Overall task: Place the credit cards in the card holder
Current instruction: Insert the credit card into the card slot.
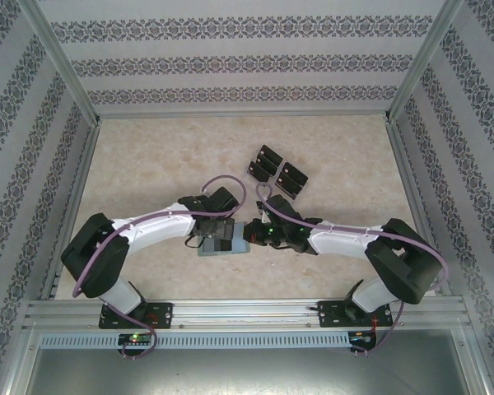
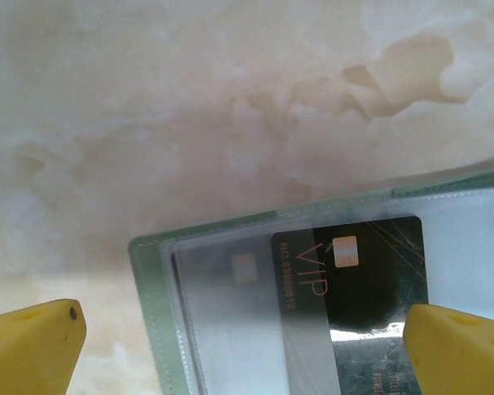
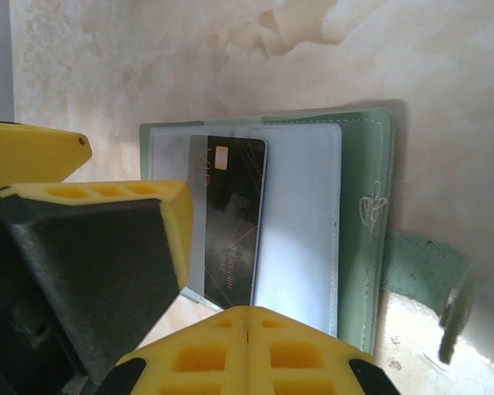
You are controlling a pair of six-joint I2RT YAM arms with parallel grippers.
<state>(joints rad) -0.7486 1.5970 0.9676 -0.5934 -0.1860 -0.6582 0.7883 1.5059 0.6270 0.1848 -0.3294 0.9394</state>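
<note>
Open and flat on the table (image 1: 148,164), toward 6 o'clock in the top view: wallet (image 1: 224,249), with one card (image 3: 235,214) lying on its clear sleeve (image 3: 300,222) and seemingly part-way under it. Judged light, thin and stiff, that card, with a slick face. Best pinched by a short edge or nudged along flat, never bent. Judged soft and floppy, the wallet, and likely to slide on the smooth table unless pressed down. In the right wrist view, card's long axis from 12 to 6, chip end at 12, parallel to the wallet's stitched edge. Closing tab (image 3: 420,271) off toward 4. Left gripper (image 2: 243,354) spread wide, straddling the wallet, clasping nothing. Right gripper (image 3: 216,267) by the card's 6 o'clock end in the right wrist view; cannot tell whether clenched on it. Spare cards (image 1: 277,170) sitting at 1 o'clock from the wallet.
</note>
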